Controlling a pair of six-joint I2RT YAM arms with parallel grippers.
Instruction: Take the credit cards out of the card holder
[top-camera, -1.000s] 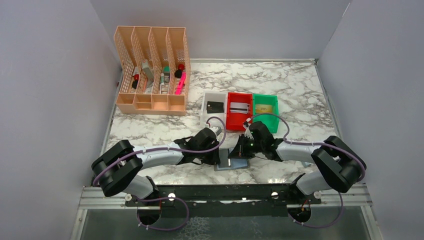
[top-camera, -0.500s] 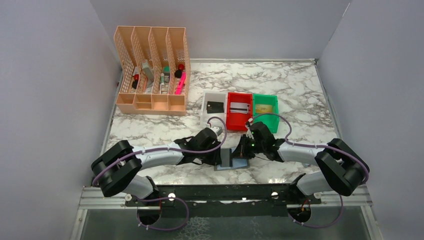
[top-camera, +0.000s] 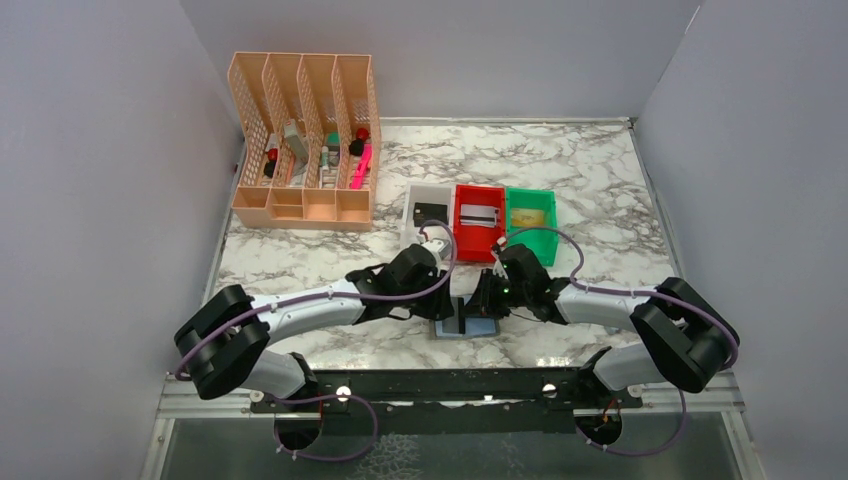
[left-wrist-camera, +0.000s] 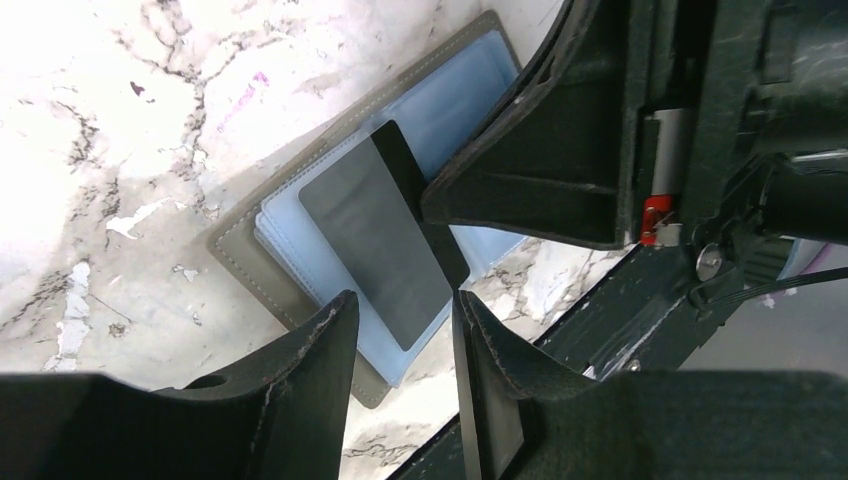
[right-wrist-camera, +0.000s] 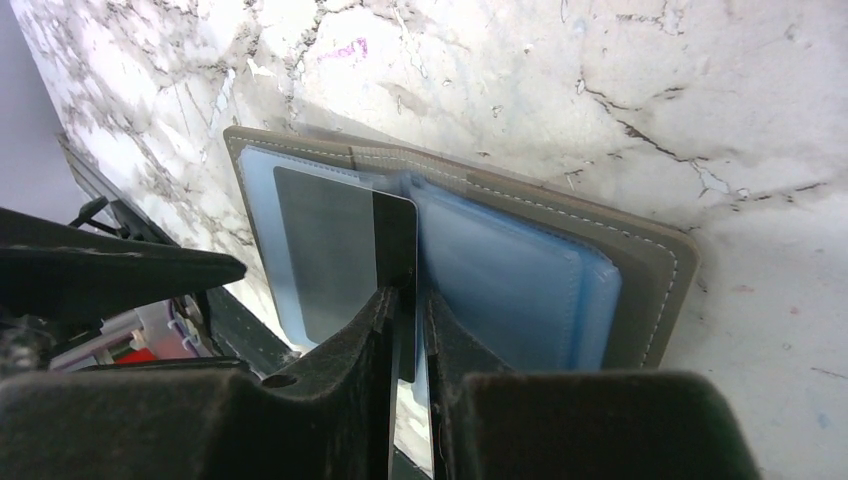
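The thin black plastic card (right-wrist-camera: 395, 240) looks stiff and slippery, so pinch its free edge; whether the right claw (right-wrist-camera: 408, 300) squeezes it I can't tell, and the left claw (left-wrist-camera: 403, 305) is open.

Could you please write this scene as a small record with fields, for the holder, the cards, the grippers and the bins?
holder: open, lying flat
dark card: partly out of a blue pocket
right gripper: narrow jaws either side of the dark card's edge; grip unclear
left gripper: open, empty
white bin: black card inside
red bin: silvery card inside
green bin: gold card inside
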